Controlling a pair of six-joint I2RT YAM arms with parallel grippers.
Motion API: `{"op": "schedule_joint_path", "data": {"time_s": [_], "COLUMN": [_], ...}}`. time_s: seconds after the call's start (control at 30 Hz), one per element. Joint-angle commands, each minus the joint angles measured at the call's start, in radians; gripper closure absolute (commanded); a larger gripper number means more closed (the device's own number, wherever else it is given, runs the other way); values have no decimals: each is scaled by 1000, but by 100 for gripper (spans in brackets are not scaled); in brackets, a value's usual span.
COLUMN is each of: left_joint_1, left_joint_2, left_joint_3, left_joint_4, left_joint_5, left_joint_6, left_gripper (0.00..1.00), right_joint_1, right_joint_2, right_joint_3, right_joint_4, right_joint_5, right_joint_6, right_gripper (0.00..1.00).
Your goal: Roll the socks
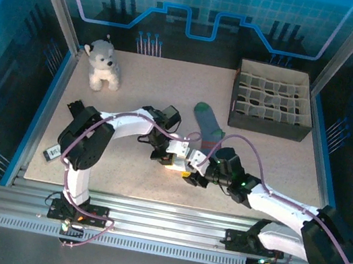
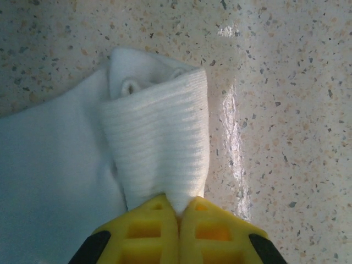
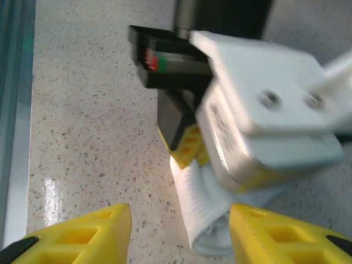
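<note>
Where it folds, the left gripper [image 2: 179,212] pinches the white sock [image 2: 157,143].

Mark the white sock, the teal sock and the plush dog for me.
white sock [image 2: 159,143]: left wrist view, on its ribbed folded part.
teal sock [image 1: 206,120]: top external view, mid-length of the sock.
plush dog [image 1: 103,68]: top external view, on its chest.

The white sock [image 2: 157,148] is soft ribbed cloth. The speckled worktop [image 2: 286,137] looks smooth and glossy. The left pincer [image 2: 179,208] is matt yellow plastic.
</note>
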Motion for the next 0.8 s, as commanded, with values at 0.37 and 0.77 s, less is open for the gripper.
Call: {"op": "schedule_joint_path", "data": {"time_s": [0.37, 0.77], "left_joint_1": [42, 74], "left_joint_2": [127, 265], "left_joint_3": [146, 335], "left_joint_4": [-265, -441], "left_joint_5": [99, 157], "left_joint_6": [32, 2], "left_gripper": [100, 100], "right_joint_1": [60, 90], "right_joint_2": [-62, 22], "right_joint_3": [-63, -65], "right_joint_4": [92, 129], "right_joint_5": [215, 217], "right_joint_6": [-352, -387], "right_gripper": [50, 50]}}
